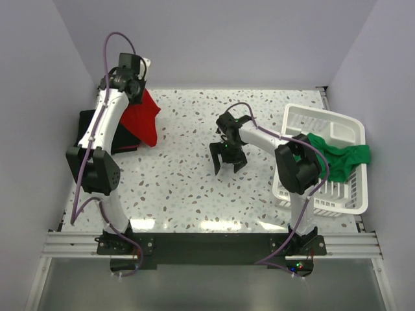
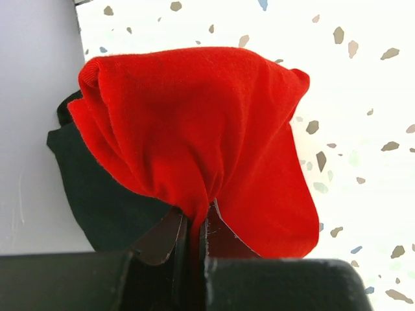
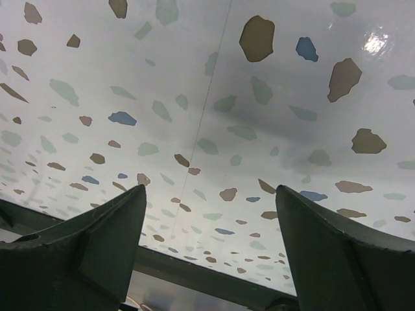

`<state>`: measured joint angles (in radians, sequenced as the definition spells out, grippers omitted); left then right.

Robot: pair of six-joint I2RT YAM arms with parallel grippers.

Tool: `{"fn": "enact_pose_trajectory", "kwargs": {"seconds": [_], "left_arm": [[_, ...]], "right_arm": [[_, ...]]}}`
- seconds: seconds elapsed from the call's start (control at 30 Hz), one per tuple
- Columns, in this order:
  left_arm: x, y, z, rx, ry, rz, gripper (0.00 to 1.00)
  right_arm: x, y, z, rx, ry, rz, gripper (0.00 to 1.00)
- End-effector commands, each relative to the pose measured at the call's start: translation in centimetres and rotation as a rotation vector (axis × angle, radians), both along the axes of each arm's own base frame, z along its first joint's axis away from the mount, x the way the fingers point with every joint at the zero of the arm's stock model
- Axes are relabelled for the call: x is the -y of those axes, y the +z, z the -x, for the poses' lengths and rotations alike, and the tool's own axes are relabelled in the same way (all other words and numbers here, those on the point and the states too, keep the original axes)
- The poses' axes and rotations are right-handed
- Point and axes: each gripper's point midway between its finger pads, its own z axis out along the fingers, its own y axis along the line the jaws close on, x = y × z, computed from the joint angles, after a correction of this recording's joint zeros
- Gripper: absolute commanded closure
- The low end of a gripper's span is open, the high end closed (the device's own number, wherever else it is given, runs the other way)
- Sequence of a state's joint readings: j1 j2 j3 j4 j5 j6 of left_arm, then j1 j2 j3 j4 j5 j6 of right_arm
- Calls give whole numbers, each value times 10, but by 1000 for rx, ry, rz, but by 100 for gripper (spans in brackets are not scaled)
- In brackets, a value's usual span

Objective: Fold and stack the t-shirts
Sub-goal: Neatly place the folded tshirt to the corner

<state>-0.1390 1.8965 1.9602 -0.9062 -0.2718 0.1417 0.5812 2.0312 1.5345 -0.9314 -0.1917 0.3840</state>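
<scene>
My left gripper point(image 2: 193, 220) is shut on a bunched fold of the red t-shirt point(image 2: 194, 136), which hangs from it at the far left of the table point(image 1: 142, 116). A folded black t-shirt point(image 1: 87, 129) lies flat below it by the left wall, partly hidden by the arm and the red cloth; it shows as a dark patch point(image 2: 97, 194) in the left wrist view. The green t-shirt point(image 1: 337, 155) is draped over the white basket point(image 1: 324, 123). My right gripper point(image 1: 228, 163) hovers open over mid-table, fingers point(image 3: 97, 233) wide apart, nothing between them.
The white slatted basket stands at the right edge of the speckled table point(image 1: 188, 188). Grey walls close in the left, back and right sides. The black mounting rail point(image 1: 207, 246) runs along the near edge.
</scene>
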Motion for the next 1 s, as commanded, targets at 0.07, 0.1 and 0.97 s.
{"fn": "enact_pose_trajectory", "kwargs": {"seconds": [0.07, 0.1, 0.97], "left_arm": [[-21, 63, 14, 160, 38, 55, 100], [-22, 66, 16, 166, 42, 56, 100], [-109, 11, 13, 93, 188, 63, 100]], "right_arm": [[3, 15, -3, 43, -6, -12, 16], [3, 14, -2, 39, -7, -13, 16], [9, 19, 7, 42, -1, -16, 16]]}}
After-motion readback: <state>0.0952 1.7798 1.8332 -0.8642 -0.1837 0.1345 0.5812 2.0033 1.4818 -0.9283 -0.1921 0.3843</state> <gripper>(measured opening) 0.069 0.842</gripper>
